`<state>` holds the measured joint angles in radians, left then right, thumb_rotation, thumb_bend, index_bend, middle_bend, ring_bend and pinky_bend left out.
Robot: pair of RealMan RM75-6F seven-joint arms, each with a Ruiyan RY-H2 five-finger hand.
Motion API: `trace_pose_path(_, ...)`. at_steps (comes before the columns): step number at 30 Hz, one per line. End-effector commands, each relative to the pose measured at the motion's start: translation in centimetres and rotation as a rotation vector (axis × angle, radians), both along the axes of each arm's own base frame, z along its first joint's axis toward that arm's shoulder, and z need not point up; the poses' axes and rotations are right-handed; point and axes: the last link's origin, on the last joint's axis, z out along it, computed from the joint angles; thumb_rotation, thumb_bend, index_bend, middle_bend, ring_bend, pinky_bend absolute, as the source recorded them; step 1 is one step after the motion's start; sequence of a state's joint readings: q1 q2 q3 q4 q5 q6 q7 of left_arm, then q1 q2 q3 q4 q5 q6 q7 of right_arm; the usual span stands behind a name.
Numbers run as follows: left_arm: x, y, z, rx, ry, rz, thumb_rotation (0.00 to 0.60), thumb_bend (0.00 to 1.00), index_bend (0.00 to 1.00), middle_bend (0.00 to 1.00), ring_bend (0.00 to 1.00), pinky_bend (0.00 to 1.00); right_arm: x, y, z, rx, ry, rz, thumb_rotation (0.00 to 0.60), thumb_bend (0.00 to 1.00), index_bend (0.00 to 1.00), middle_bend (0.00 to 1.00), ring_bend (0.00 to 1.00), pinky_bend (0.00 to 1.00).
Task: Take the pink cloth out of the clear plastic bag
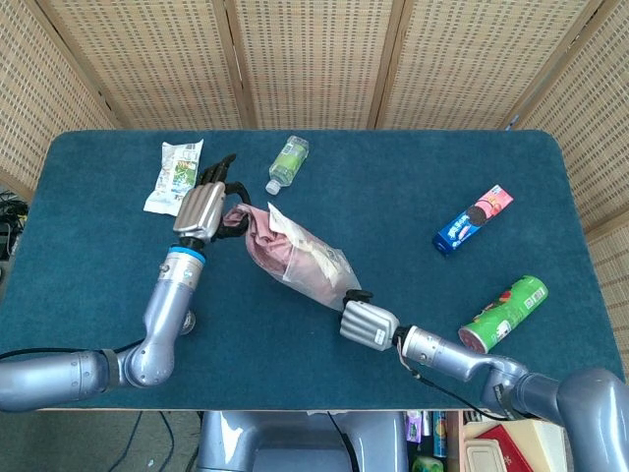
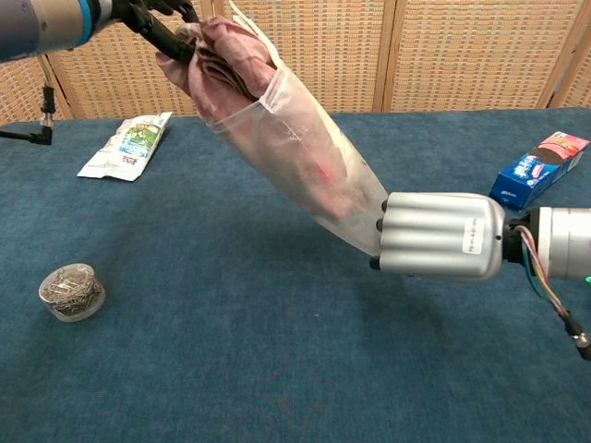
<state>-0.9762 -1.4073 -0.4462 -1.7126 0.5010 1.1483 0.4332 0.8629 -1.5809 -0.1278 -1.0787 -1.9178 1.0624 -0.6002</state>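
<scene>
Here, the pink cloth is soft and light, half out of the clear plastic bag held stretched above the surface | your left hand pinches the cloth's bunched end, raised high | your right hand, fingers curled, apparently clamps the bag's closed bottom | grip folds, not film.

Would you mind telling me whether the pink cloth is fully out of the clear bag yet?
Partly out: the pink cloth, gripped by the left hand, bulges past the bag mouth; the rest remains inside.
</scene>
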Motion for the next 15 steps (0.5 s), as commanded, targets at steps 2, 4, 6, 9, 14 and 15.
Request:
trace_pose_path(2,-2.1,0.9,3.8,0.097,0.017,0.032,0.600,0.57,0.77,0.00,0.00,0.00,-1.2,-0.7,1.5,-0.043,0.018,-0.017,0.600,0.53,0.73,0.82,0.65,0.66)
trace_pose_path(4,-3.4,1.2,6.1,0.146,0.037,0.053,0.600,0.57,0.77,0.00,0.00,0.00,-1.9,-1.1,2.3,-0.064,0.029,-0.028,0.600,0.53,0.73,0.82,0.65,0.66)
trace_pose_path(6,-4.6,1.4,7.8,0.180,0.054,0.071,0.600,0.57,0.77,0.00,0.00,0.00,-2.4,-1.5,2.9,-0.083,0.040,-0.038,0.600,0.54,0.73,0.82,0.65,0.66)
trace_pose_path(9,-7.4,1.4,11.2,0.240,0.065,0.124,0.600,0.57,0.77,0.00,0.00,0.00,-3.4,-2.1,4.0,-0.113,0.055,-0.062,0.600,0.54,0.73,0.82,0.65,0.66)
trace_pose_path(14,-11.2,0.9,15.1,0.298,0.071,0.190,0.600,0.57,0.77,0.00,0.00,0.00,-4.7,-2.9,5.4,-0.160,0.072,-0.096,0.600,0.54,0.73,0.82,0.66,0.66)
trace_pose_path(15,-12.2,0.7,15.9,0.303,0.065,0.209,0.600,0.57,0.77,0.00,0.00,0.00,-5.1,-3.1,5.8,-0.174,0.079,-0.103,0.600,0.54,0.73,0.82,0.66,0.66)
